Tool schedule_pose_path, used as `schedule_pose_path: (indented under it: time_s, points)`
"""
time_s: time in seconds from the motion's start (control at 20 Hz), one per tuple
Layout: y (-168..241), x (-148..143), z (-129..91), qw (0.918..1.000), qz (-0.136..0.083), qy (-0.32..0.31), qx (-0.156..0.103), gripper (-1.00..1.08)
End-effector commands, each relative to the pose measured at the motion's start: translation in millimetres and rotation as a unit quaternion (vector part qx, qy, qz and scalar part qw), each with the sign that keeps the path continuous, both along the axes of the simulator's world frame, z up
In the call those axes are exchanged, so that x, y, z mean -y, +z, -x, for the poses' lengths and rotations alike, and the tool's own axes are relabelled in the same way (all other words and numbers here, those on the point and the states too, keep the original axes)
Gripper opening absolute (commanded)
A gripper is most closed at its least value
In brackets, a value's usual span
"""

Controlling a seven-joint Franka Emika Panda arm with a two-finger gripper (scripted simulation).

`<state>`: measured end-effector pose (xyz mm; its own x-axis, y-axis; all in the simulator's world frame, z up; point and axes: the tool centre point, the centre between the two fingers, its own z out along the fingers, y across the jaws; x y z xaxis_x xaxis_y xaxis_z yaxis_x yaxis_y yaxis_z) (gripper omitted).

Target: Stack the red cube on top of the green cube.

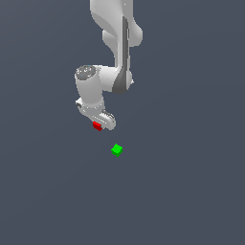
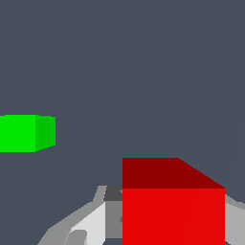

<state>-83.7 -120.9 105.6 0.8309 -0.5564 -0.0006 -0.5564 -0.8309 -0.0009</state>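
The red cube (image 1: 97,126) sits right under my white gripper (image 1: 99,125), mostly covered by the hand in the exterior view. In the wrist view the red cube (image 2: 172,203) fills the space between my fingers (image 2: 91,222), which close in on both its sides. The green cube (image 1: 116,150) lies on the grey floor a short way from the gripper, toward the exterior view's lower right, apart from the red cube. It also shows in the wrist view (image 2: 26,133), standing alone on the floor.
The plain dark grey floor (image 1: 191,191) surrounds both cubes. The white arm (image 1: 117,38) rises from the gripper to the top of the exterior view.
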Motion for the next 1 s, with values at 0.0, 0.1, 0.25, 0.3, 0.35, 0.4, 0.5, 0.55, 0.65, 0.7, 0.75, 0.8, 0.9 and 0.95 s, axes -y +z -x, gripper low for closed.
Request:
schedule_pose_path:
  time_s: [0.0, 0.1, 0.25, 0.3, 0.35, 0.4, 0.5, 0.55, 0.65, 0.7, 0.75, 0.8, 0.9, 0.95]
  points:
    - [-6, -13, -13, 1.0000, 0.000, 0.000, 0.000, -1.00]
    - [-11, -25, -25, 1.0000, 0.000, 0.000, 0.000, -1.00]
    - [-20, -43, -44, 1.0000, -0.001, 0.000, 0.000, -1.00]
    - [-23, -49, -51, 1.0000, -0.001, 0.000, 0.000, -1.00]
    - [-26, -55, -57, 1.0000, -0.001, 0.000, 0.000, -1.00]
    - [-28, -60, -63, 1.0000, -0.001, 0.000, 0.000, -1.00]
    - [-33, -69, -73, 1.0000, 0.000, 0.000, 0.000, -1.00]
    - [-34, -73, -77, 1.0000, 0.000, 0.000, 0.000, -1.00]
    - [-38, -80, -85, 1.0000, 0.000, 0.000, 0.000, -1.00]
    - [-39, -82, -88, 1.0000, 0.000, 0.000, 0.000, -1.00]
    - [-40, -85, -91, 1.0000, 0.000, 0.000, 0.000, -1.00]
    - [-41, -87, -94, 1.0000, 0.000, 0.000, 0.000, -1.00]
    - [-43, -90, -98, 1.0000, 0.000, 0.000, 0.000, -1.00]
    - [-43, -91, -100, 1.0000, 0.000, 0.000, 0.000, -1.00]
